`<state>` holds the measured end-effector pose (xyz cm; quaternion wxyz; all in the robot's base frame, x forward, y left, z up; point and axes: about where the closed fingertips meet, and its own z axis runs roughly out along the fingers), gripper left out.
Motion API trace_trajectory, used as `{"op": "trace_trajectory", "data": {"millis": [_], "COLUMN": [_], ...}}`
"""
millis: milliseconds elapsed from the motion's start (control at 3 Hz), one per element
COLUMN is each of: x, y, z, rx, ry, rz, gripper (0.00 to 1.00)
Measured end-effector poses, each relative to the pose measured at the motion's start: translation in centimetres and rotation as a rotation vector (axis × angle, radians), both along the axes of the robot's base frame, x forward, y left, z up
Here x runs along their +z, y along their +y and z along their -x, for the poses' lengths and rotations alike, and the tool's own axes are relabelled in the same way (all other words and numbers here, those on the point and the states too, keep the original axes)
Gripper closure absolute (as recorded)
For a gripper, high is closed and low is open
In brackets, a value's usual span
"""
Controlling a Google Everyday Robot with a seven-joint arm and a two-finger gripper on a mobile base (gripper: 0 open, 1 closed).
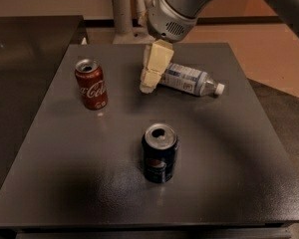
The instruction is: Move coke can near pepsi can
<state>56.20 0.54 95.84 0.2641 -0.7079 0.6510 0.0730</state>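
The red coke can stands upright at the left back of the dark table. The dark blue pepsi can stands upright near the middle front. My gripper hangs from the grey arm above the table's back middle, right of the coke can and apart from it, with cream-coloured fingers pointing down. It holds nothing.
A clear plastic water bottle with a white cap lies on its side just right of the gripper. A darker counter lies to the left. A white stand rises behind the table.
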Motion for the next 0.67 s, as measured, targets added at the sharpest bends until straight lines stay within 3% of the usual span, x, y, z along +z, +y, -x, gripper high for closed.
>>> {"op": "trace_trajectory", "data": {"millis": [667], "x": [-1.7], "y": [6.0], "z": [-1.6], "rx": [0.061], "ry": [0.08], "rz": [-0.034], "gripper": [0.0]}}
